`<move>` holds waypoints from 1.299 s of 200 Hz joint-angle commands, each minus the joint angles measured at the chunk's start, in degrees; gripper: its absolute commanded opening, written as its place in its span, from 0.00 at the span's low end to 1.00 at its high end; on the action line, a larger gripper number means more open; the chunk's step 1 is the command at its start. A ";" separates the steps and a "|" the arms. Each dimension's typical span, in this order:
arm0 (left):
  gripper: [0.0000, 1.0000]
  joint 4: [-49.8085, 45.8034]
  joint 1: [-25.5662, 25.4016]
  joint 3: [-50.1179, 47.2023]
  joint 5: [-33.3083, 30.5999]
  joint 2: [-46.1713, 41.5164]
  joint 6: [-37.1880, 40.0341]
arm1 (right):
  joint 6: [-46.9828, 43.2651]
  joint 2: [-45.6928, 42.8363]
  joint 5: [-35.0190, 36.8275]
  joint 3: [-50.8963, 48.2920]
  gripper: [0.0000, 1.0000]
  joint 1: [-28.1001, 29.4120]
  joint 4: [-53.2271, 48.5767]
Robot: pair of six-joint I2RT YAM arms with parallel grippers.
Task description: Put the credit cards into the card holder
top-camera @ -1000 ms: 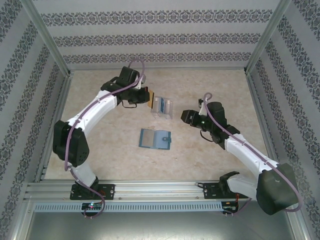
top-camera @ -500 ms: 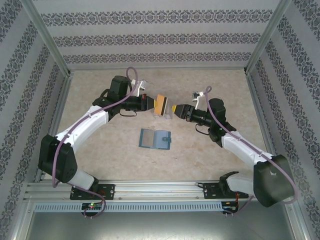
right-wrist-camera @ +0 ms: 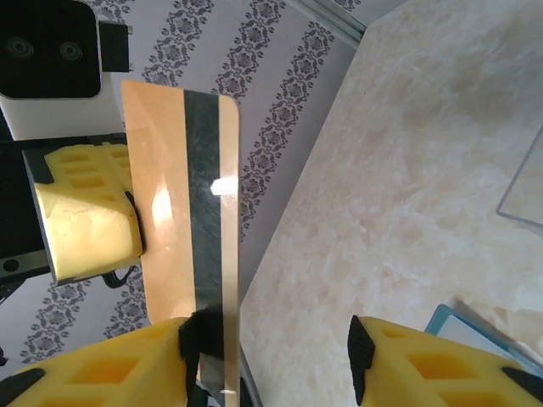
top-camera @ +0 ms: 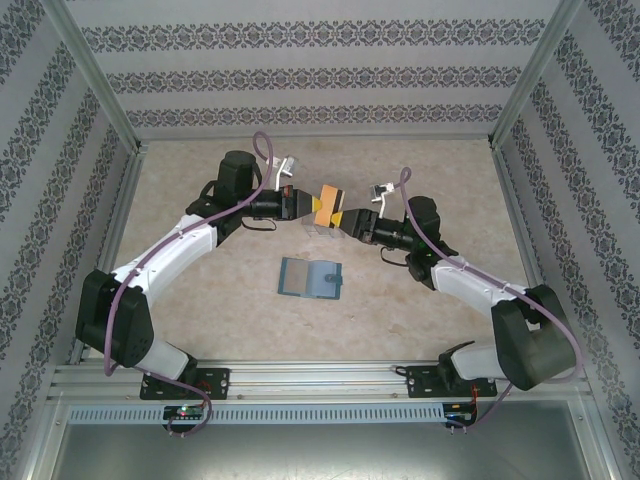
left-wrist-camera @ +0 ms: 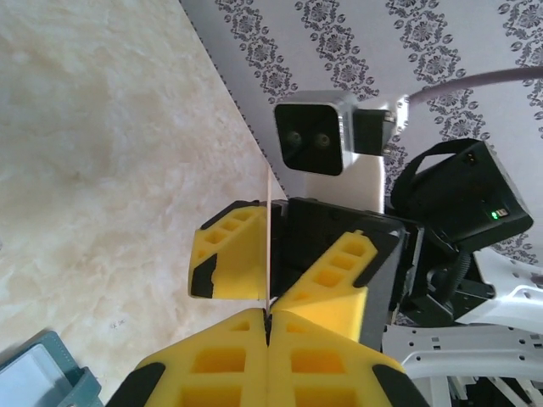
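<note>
clamping the orange-tan card [right-wrist-camera: 161, 170] tight, the left end effector [top-camera: 308, 204] holds it inside the half-open right end effector [top-camera: 345, 217].

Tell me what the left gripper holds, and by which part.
The left gripper pinches the orange-tan card by one long edge, on the side away from its black stripe.

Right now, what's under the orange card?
From above, the clear card holder lies below the orange card, only its near edge showing. The card, the left gripper and the right gripper cover the rest, so its contents can't be seen.
</note>
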 commanded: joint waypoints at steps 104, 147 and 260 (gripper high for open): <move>0.59 -2.71 1.06 -1.18 -4.76 -1.62 -1.04 | -12.24 -0.61 -0.07 0.47 0.00 2.55 0.78; 0.92 -7.46 5.90 -5.77 -14.00 -7.05 -5.35 | -37.02 -5.15 19.86 -2.90 0.00 10.60 -10.98; 0.78 -14.08 5.36 -6.63 -11.65 -4.29 -16.64 | -91.26 3.98 69.17 0.11 0.00 32.57 -4.64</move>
